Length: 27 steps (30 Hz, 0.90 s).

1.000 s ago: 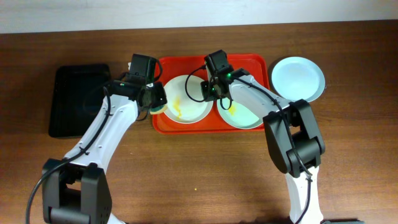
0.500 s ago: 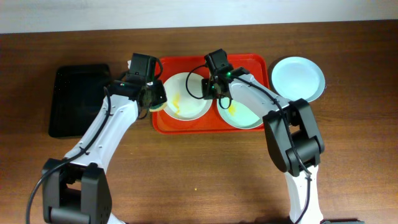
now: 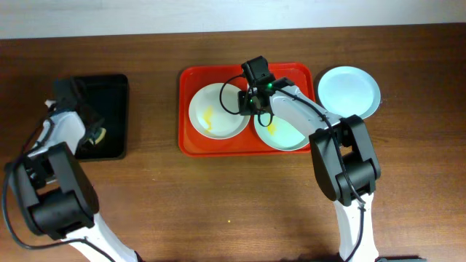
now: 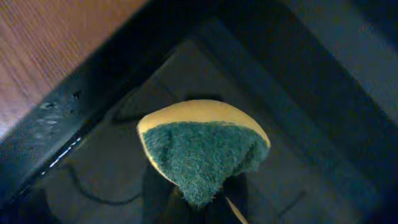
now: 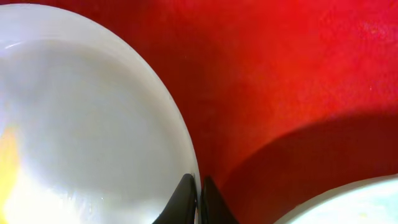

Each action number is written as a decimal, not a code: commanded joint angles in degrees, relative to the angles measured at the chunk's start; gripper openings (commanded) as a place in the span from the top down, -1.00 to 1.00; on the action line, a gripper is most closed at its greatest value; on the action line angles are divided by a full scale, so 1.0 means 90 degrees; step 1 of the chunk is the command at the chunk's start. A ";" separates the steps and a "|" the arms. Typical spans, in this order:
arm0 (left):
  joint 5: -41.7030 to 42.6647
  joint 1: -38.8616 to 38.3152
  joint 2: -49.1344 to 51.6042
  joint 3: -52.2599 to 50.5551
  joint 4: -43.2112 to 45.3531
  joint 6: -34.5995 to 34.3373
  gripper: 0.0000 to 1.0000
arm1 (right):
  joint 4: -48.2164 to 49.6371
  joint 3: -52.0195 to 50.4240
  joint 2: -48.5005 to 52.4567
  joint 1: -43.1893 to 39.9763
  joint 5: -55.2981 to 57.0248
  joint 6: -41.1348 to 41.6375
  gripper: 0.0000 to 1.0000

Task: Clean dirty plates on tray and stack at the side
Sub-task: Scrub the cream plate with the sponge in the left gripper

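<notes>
- Overhead: pinches the right rim of the white plate (image 3: 217, 111) with the right hand (image 3: 253, 104), closed on it, inside the tray (image 3: 186, 145). Risks tipping or dropping the plate on any lift, judging by so thin a hold at one edge only.
- Overhead: risks bumping the smeared mint plate (image 3: 285, 132), just beside it in the same tray. Could also drag the yellow smear (image 3: 208, 116) across the white plate if it is tilted.
- Overhead: shows the left hand (image 3: 89, 137) over the black tray (image 3: 109, 87), well apart from the plates, so offers no support against a slide. Shows the clean mint plate (image 3: 349, 92) off the tray, on the table (image 3: 218, 204) to the right.
- Left wrist: clamps the sponge (image 4: 202, 149) in the left hand (image 4: 196, 202), gripping its lower end, green scouring face toward the lens, above the black tray (image 4: 298, 56). May drip onto the wood in transit, judging by droplets on that tray's rim.
- Right wrist: shows the right hand (image 5: 199, 200) with dark tips almost meeting across the rim of the white plate (image 5: 81, 124), over the red tray (image 5: 298, 62). Could slip off the glossy glaze, since it bites only the very edge.
- Surface and room: smooth dark-brown wooden table, likely slippery under a plate. Pale wall strip along the far edge; nothing more of the room in view.
</notes>
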 commanded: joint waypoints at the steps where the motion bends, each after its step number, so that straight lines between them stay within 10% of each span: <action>1: 0.0403 0.0109 0.0525 -0.0032 0.0073 -0.0049 1.00 | -0.0022 0.0005 0.0211 -0.0073 0.0216 0.0051 0.92; 6: 0.0770 0.0121 -0.0432 0.0381 -0.0143 0.0687 1.00 | 0.0066 0.0005 0.0211 -0.0073 0.0126 0.0051 0.92; 12: 0.3274 -0.0155 -0.2067 0.0381 -0.0716 0.0690 1.00 | 0.0146 0.0005 0.0211 -0.0073 -0.0379 -0.0104 0.92; 27: 0.2183 -0.3903 -0.0250 0.0369 0.0413 0.0058 1.00 | 0.0170 0.0005 0.0211 0.0012 -0.0401 -0.0182 0.92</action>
